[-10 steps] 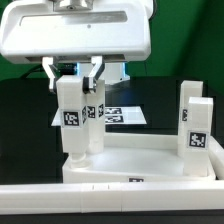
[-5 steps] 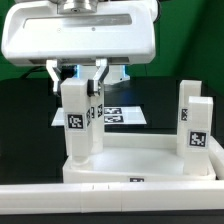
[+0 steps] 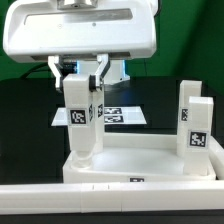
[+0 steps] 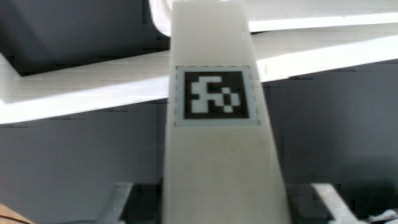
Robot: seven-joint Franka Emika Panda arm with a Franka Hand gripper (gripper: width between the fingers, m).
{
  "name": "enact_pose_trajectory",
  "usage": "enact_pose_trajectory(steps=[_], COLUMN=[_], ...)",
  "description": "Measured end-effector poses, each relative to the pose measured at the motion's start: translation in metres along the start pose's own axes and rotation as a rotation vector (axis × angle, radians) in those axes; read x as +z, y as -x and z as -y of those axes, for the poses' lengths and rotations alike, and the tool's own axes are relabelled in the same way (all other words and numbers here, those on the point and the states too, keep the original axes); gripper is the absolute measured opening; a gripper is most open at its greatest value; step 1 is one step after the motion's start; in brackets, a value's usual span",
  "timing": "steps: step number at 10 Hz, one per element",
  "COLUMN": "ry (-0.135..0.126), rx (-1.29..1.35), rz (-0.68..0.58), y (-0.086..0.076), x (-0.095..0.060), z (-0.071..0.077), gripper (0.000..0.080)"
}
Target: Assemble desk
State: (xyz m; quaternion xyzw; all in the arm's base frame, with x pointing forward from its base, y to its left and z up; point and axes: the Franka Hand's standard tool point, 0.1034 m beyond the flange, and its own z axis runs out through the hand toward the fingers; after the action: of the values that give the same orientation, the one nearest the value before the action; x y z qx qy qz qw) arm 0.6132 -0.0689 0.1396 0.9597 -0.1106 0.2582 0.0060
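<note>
In the exterior view, the white rimmed rectangular plastic desk tabletop [image 3: 140, 160] lies on the black table [image 3: 25, 120], just behind a long white bar. A blocky square white leg with a black-and-white tag [image 3: 81, 120] stands upright at the tabletop's corner on the exterior view's left. The arm's two-finger gripper [image 3: 78, 72] closes its fingers on the top of that leg, one finger at each side. Another tagged white square leg [image 3: 196, 125] stands upright at the corner on the exterior view's right, with a further one partly hidden just behind it. Farther back, the flat marker board [image 3: 122, 117] lies on the table.

In the wrist view, the held leg [image 4: 221, 120] fills the middle, its tag facing the camera, with the tabletop's white rim [image 4: 80, 92] beyond it.
</note>
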Motion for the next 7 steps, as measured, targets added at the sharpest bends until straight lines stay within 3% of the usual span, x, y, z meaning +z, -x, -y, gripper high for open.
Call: enact_pose_trajectory(steps=[4,7], ry=[0.013,0.037], rx=[0.0,-0.004], rz=[0.015,-0.051], y=[0.011,0.005], x=[0.012,0.017], z=[-0.005,-0.003], gripper=[0.0291,0.0291])
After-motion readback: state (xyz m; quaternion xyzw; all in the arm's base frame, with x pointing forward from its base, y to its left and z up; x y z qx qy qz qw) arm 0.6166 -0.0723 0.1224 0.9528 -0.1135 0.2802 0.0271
